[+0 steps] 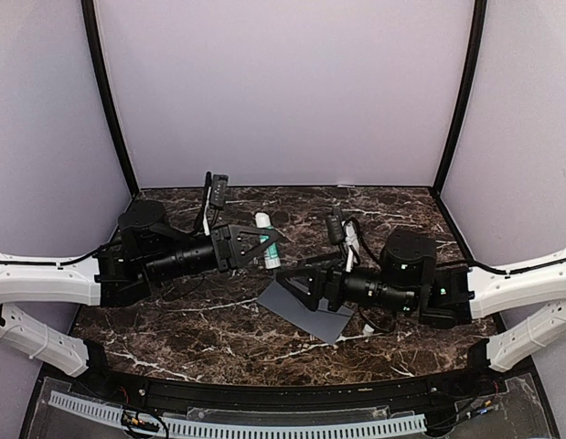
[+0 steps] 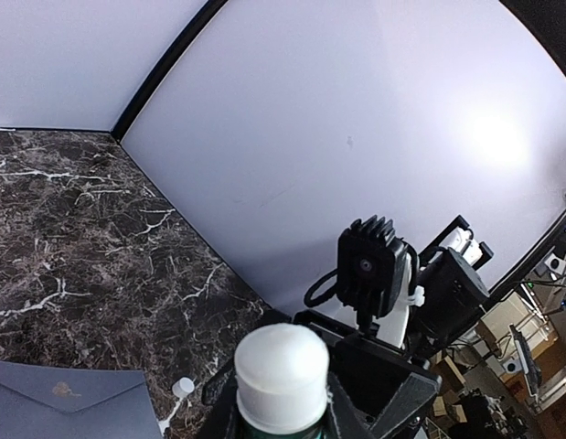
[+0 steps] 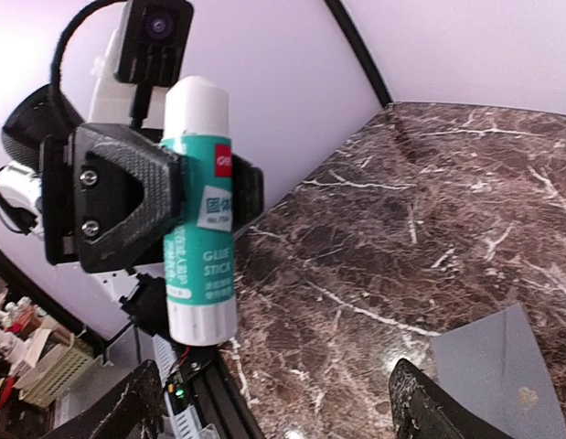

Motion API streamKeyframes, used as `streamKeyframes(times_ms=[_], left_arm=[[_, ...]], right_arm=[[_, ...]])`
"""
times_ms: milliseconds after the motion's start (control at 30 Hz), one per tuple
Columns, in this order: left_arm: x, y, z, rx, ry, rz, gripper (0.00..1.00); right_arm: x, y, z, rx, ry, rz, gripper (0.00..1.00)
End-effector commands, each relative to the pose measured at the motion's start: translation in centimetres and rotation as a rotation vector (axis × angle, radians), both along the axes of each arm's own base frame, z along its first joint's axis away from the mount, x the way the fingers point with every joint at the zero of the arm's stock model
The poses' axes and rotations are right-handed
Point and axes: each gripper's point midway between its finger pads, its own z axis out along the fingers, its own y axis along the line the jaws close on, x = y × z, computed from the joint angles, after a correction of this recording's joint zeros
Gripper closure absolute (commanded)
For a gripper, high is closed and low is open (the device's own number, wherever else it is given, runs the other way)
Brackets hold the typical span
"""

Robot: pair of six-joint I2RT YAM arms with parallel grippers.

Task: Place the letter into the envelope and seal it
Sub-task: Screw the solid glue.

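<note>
My left gripper (image 1: 267, 247) is shut on a green and white glue stick (image 1: 266, 236), held above the table. In the left wrist view its white cap (image 2: 283, 370) rises between my fingers. The right wrist view shows the whole glue stick (image 3: 198, 229) clamped in the left gripper (image 3: 127, 197). My right gripper (image 3: 283, 412) stands open just right of the stick, with nothing between its fingers (image 3: 429, 407). The grey envelope (image 1: 305, 311) lies flat on the marble under the right gripper (image 1: 287, 279), and its flap edge (image 2: 63, 402) also shows. The letter is out of view.
The dark marble table (image 1: 209, 329) is ringed by lilac walls (image 1: 283, 91) with black corner posts. A small white cap-like piece (image 2: 182, 387) lies on the marble near the envelope. A black rail with a white cable strip (image 1: 246, 425) runs along the near edge.
</note>
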Motion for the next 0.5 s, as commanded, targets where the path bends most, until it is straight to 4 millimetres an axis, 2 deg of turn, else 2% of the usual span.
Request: streamKeyframes(times_ms=[0,200,300,467], left_arm=[[-1.7,0.4,3.3,-0.137,-0.062,-0.101,1.00],[-4.6,0.0,5.2,-0.213,-0.160,-0.268,1.00],[-5.8,-0.1,5.9,-0.246,-0.186,-0.341,1.00],[-6.7,-0.2,6.2,-0.264,-0.204,-0.395,1.00]], right_arm=[[-3.8,0.8,4.5,0.202,-0.063,0.275,0.16],[-5.1,1.2,6.4,0.306,-0.074,0.368,0.16],[-5.3,1.7,6.6,0.319,-0.073,0.393,0.27],[-5.7,2.1,7.4,0.342,-0.081,0.423,0.43]])
